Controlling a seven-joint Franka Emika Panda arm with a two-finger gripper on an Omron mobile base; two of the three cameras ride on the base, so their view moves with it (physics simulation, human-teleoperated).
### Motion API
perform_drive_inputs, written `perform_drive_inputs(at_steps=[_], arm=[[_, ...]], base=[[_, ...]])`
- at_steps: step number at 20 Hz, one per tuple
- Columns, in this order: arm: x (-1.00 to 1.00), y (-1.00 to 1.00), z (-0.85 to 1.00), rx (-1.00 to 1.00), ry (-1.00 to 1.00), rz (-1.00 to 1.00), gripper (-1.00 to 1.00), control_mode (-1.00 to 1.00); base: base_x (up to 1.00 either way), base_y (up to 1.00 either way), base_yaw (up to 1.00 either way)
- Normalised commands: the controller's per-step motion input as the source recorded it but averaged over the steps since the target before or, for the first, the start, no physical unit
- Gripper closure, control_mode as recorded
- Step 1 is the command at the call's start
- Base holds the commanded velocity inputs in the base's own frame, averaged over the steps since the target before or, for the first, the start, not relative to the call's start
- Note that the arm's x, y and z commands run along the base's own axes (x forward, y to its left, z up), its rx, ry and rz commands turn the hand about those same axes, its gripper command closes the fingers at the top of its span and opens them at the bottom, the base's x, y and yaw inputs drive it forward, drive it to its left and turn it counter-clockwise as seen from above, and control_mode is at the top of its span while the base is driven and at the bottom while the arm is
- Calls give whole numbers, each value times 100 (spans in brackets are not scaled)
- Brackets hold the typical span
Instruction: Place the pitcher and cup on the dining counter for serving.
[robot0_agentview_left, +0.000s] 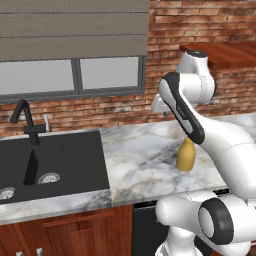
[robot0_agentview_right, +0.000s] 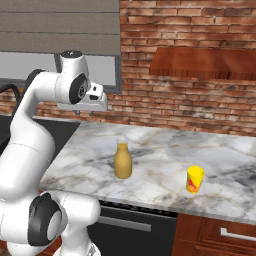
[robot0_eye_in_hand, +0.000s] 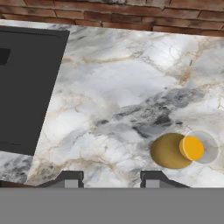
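The pitcher (robot0_agentview_right: 123, 161) is being left standing on the marble surface (robot0_agentview_right: 165, 165) near the sink (robot0_agentview_left: 50, 162), the cup (robot0_agentview_right: 195, 179) well apart. The gripper (robot0_eye_in_hand: 111, 178) is being held above, jaws apparently apart and empty. An off-centre descent is being risked, toppling the narrow-necked pitcher.

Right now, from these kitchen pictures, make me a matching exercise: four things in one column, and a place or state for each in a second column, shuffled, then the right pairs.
Things:
1. pitcher
2. cup
3. sink
4. pincer

Places or states:
A. open, holding nothing, high above the worktop
B. black, set into the worktop under the window
C. upright on the marble, nearer the sink
D. upright on the marble, farther from the sink

Pairs: 1-C, 2-D, 3-B, 4-A
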Motion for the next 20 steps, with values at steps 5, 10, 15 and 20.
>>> perform_drive_inputs(at_steps=[5, 10, 15, 20], arm=[[-14, -5, 0, 0, 0, -1, -100, -100], [-44, -62, -21, 2, 0, -13, -100, -100], [-39, -84, -74, 0, 0, -12, -100, -100], [-8, -53, -68, 3, 0, -8, -100, -100]], base=[[0, 0, 0], [0, 0, 0], [0, 0, 0], [0, 0, 0]])
